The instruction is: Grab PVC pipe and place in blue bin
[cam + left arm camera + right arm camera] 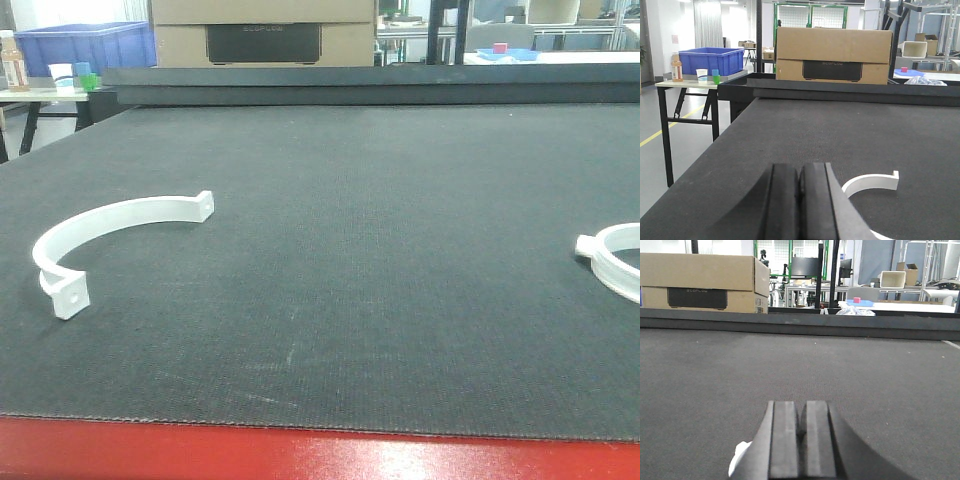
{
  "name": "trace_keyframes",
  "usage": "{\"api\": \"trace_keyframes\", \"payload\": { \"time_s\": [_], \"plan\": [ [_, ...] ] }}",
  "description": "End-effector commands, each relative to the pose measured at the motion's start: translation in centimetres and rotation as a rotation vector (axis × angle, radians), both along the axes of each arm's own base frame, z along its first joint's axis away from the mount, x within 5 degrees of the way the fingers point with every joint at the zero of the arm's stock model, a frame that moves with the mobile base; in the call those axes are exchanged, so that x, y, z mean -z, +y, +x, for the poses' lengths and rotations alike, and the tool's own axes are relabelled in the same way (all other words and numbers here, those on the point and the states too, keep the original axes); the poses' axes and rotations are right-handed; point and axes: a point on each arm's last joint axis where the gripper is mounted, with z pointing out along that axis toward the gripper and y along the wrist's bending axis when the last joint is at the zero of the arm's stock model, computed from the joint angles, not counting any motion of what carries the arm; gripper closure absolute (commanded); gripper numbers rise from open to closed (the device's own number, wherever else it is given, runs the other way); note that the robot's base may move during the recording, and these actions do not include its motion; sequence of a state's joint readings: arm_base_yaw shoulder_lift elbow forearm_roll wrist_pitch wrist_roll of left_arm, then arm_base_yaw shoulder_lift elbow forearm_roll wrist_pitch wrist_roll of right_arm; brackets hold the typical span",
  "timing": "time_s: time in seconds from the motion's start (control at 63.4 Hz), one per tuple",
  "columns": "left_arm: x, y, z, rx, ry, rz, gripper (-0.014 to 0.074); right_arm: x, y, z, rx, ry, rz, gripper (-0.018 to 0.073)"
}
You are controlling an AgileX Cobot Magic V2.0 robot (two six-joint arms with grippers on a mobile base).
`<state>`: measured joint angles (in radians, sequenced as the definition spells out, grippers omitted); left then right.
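White PVC pipe clip (pixel 110 218) lies on the dark mat (pixel 350 260), another clip (pixel 603 258) at its right edge. Fingers on the left gripper (pixel 799 210) and right gripper (pixel 801 445) are pressed together.

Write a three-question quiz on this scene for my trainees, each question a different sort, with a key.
1. How many white curved PVC pieces lie on the black mat in the front view?
2. True or false: the left gripper is shut on a PVC piece.
3. The blue bin stands on: A) the black mat; B) a side table beyond the mat; C) the cardboard box.
Key: 1 two, one left, one at the right edge; 2 false, shut but empty; 3 B.
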<state>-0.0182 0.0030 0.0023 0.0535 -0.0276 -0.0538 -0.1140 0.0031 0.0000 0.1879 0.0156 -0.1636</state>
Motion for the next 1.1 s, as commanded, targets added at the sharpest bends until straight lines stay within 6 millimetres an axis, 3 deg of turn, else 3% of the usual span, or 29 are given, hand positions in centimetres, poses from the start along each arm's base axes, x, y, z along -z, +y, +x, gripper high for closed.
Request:
{"api": "trace_keyframes", "payload": {
  "time_s": [0.0,1.089],
  "plan": [
    [-0.25,-0.01,-0.06,0.0,-0.022,0.006,0.0707,-0.23,-0.07,-0.05,0.01,-0.026,-0.008,0.072],
    [-0.26,-0.01,-0.06,0.0,-0.024,0.006,0.0707,-0.56,-0.11,-0.1,0.02,-0.057,-0.053,0.072]
  ]
}}
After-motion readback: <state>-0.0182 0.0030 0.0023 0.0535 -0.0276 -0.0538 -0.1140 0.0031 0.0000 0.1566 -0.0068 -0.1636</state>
